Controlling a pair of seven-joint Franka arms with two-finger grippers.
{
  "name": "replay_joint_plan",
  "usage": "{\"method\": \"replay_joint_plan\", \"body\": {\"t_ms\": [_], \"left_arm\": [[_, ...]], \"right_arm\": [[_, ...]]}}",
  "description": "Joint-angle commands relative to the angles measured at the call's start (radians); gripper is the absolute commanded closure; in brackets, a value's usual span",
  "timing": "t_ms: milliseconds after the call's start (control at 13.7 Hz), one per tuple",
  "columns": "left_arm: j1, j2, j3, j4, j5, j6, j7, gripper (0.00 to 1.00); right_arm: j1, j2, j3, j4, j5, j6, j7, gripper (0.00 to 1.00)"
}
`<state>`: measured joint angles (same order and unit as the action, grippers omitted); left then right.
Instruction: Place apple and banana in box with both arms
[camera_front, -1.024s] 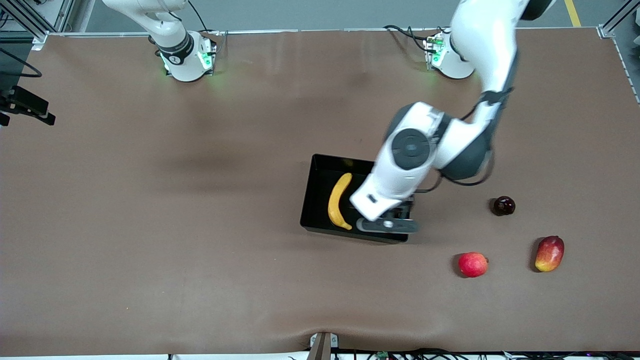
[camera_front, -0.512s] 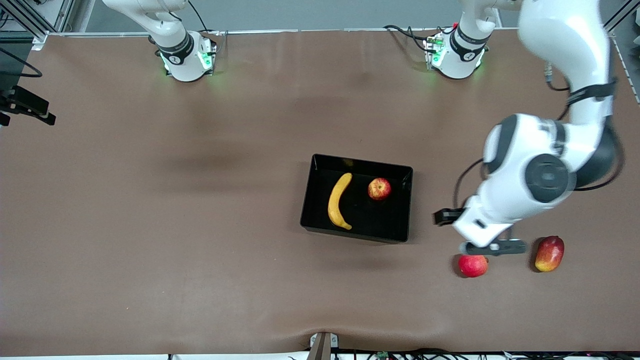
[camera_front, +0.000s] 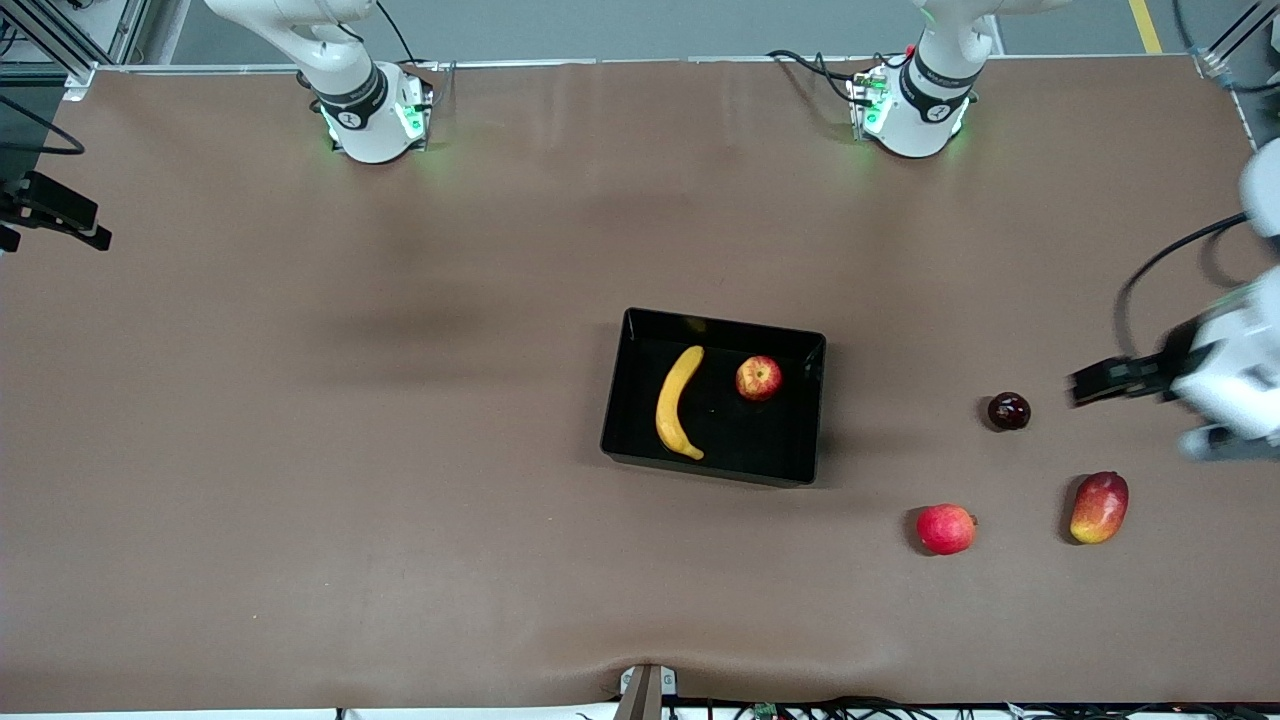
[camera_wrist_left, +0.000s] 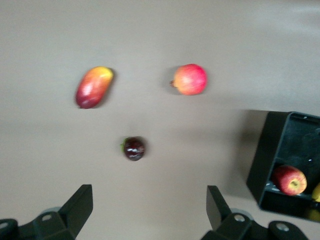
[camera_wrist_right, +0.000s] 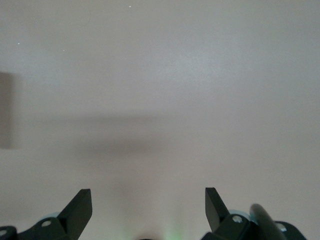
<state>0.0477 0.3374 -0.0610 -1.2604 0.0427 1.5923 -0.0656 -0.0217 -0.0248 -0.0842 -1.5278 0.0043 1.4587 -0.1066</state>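
A wide brown matte table (camera_front: 300, 450) is filling the scene. Grey floor (camera_front: 620, 25) is showing past its top edge, with a yellow floor line (camera_front: 1145, 25) running near one corner.

This looks like a robot lab, not a home. Two white robot arms are bolted at one edge of a big brown surface (camera_front: 400, 500), and their bases (camera_front: 375, 120) glow green. Black cables (camera_front: 810, 62) run to the bases. Metal frame bars (camera_front: 60, 40) stand at the corners, and a grey floor with a yellow line (camera_front: 1145, 25) shows past the edge.
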Motion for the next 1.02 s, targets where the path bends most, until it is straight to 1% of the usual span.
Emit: {"method": "replay_joint_plan", "body": {"t_ms": [0, 146, 366, 512, 659, 732, 951], "left_arm": [[0.023, -0.081, -0.011, -0.031, 0.011, -0.089, 0.009, 0.0], [0.035, -0.127, -0.013, -0.046, 0.009, -0.129, 0.004, 0.0], [0.035, -0.231, -0.022, -0.141, -0.001, -0.126, 0.004, 0.0], [0.015, -0.296, -0.022, -0.218, -0.006, -0.092, 0.001, 0.0], [-0.02, -0.395, -0.014, -0.357, -0.007, -0.013, -0.002, 0.0], [-0.031, -0.431, -0.014, -0.405, -0.007, 0.007, -0.006, 0.0], [-0.087, -0.48, -0.011, -0.456, -0.007, 0.015, -0.069, 0.0]], "right_arm": [[-0.021, -0.021, 0.017, -0.012, 0.002, -0.005, -0.004, 0.0], [-0.023, -0.018, 0.017, -0.006, 0.002, -0.003, -0.004, 0.0], [-0.023, -0.018, 0.017, -0.006, 0.002, -0.003, -0.004, 0.0], [-0.021, -0.018, 0.017, -0.006, 0.002, -0.003, -0.004, 0.0], [-0.021, -0.018, 0.017, -0.006, 0.002, -0.003, -0.004, 0.0], [-0.021, -0.018, 0.017, -0.006, 0.002, -0.003, -0.004, 0.0], [-0.02, -0.018, 0.017, -0.006, 0.002, -0.003, -0.004, 0.0]]}}
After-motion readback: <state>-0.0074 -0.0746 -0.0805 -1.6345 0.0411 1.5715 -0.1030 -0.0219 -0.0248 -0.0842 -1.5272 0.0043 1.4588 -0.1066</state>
